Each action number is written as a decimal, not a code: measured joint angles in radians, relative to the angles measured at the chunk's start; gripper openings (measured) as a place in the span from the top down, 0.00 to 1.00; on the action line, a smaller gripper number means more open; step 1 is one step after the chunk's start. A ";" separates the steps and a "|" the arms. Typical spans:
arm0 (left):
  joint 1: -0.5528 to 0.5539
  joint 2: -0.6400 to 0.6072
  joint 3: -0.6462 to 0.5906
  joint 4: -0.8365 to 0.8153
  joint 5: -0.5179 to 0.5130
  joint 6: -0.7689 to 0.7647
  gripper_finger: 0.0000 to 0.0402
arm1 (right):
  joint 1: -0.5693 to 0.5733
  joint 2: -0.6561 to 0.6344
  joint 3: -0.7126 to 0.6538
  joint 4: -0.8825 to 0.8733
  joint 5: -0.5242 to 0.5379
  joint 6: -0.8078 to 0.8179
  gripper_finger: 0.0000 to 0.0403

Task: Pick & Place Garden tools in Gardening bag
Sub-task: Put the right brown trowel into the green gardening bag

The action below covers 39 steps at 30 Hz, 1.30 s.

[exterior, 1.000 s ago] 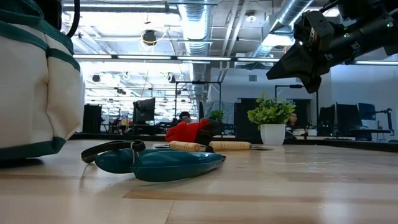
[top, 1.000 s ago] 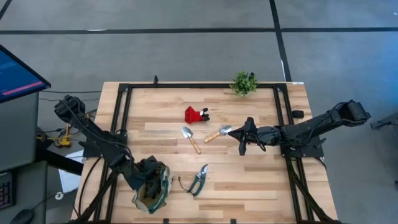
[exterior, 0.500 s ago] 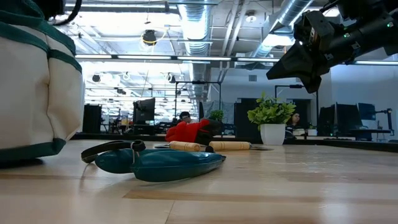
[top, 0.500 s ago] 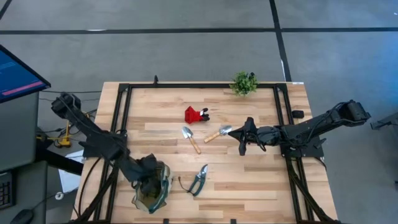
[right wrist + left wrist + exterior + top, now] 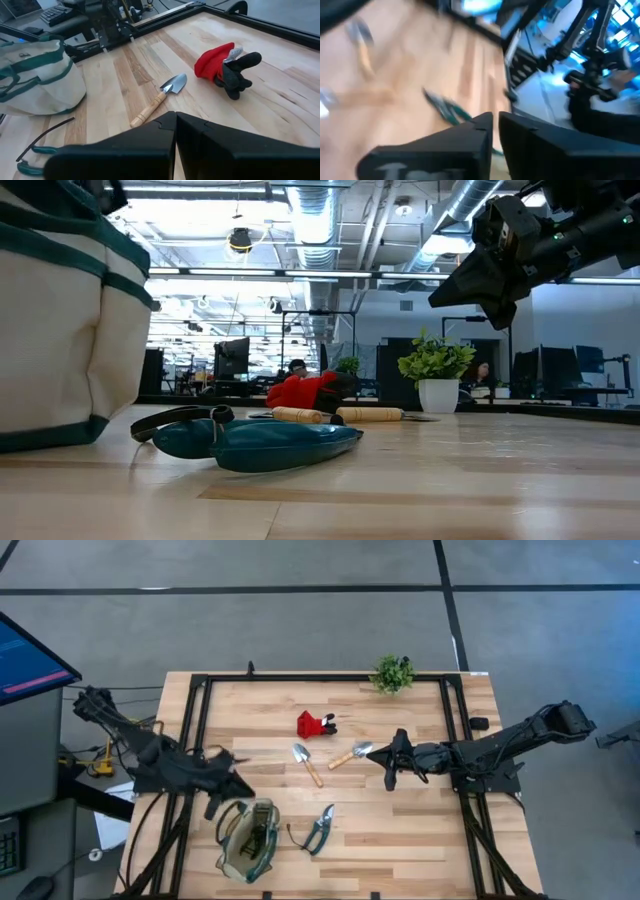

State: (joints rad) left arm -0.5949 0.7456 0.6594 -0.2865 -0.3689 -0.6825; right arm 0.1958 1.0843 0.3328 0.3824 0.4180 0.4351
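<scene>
The tan gardening bag (image 5: 245,842) with green trim stands open near the table's near left edge; it also shows in the low view (image 5: 60,330). The green-handled pruning shears (image 5: 320,830) lie to its right. Two wooden-handled trowels (image 5: 307,765) (image 5: 350,755) and the red-and-black tool (image 5: 315,725) lie at mid-table. My left gripper (image 5: 236,788) is shut and empty, just beyond the bag's far rim. My right gripper (image 5: 392,768) is shut and empty, hovering to the right of the trowels.
A small green potted plant (image 5: 392,672) stands at the far edge. A black frame (image 5: 200,720) runs around the table top. Bare wood lies between the shears and my right gripper. Something dark shows inside the bag; what it is I cannot tell.
My left gripper has risen out of the bag's mouth and gone toward the table's far edge, leaving the bag open. The bag's side has shifted a little in the low view. My right arm has kept still.
</scene>
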 joint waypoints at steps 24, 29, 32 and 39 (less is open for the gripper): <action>0.000 -0.023 -0.002 0.071 -0.130 0.600 0.99 | -0.138 0.225 0.175 -0.016 -0.359 -0.591 1.00; 0.000 -0.023 -0.002 0.071 -0.131 0.600 0.99 | -0.196 0.316 0.257 -0.039 -0.369 -0.711 1.00; 0.000 -0.023 -0.002 0.071 -0.132 0.600 0.99 | -0.241 0.344 0.307 -0.139 -0.369 -0.701 1.00; 0.000 -0.023 -0.002 0.070 -0.132 0.600 0.99 | -0.291 0.440 0.473 -0.480 -0.369 -0.709 1.00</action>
State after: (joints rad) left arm -0.5949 0.7227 0.6579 -0.2165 -0.5007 -0.0822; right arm -0.0956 1.5247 0.8054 -0.0980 0.0494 -0.2742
